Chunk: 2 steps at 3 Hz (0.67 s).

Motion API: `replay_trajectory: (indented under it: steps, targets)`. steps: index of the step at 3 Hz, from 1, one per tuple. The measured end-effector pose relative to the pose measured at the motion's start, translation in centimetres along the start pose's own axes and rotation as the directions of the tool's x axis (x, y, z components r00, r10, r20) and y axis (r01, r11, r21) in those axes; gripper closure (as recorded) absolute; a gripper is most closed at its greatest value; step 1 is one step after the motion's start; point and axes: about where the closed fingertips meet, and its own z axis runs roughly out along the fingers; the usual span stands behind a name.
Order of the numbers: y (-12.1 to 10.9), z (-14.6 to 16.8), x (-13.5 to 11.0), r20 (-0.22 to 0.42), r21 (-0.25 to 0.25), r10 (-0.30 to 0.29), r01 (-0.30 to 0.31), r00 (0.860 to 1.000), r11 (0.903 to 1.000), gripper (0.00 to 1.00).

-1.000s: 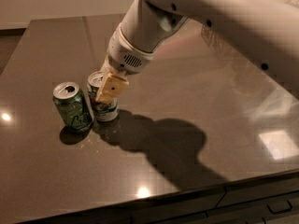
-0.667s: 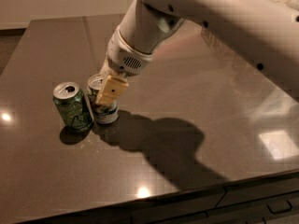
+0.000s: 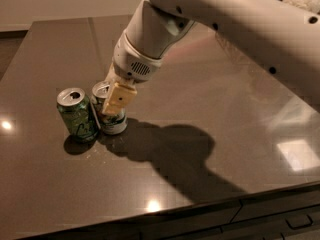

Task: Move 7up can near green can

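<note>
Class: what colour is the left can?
Green can, dark swirls, camera view; end effector at pale silver can.

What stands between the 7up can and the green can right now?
Nothing visible. The 7up can stands right beside the green can, with no object between them. The gripper is at the 7up can's upper part, not between the cans.

Likely a kitchen or break room: a dark polished counter (image 3: pixel 215 89) with drawer fronts (image 3: pixel 280 220) below its edge at 5 o'clock, a pale wall (image 3: pixel 60 4) at 11, and the gripper (image 3: pixel 112 104) low over the counter at 9 o'clock.
</note>
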Motion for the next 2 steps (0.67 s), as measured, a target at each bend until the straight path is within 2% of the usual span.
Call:
replay_trajectory:
  steps: [1, 2]
  targets:
    - [0.08, 0.06, -0.12, -0.001, -0.001, -0.003, 0.003, 1.0, 1.0, 0.0]
    - [0.1, 0.07, -0.15, -0.001, -0.001, -0.003, 0.003, 1.0, 1.0, 0.0]
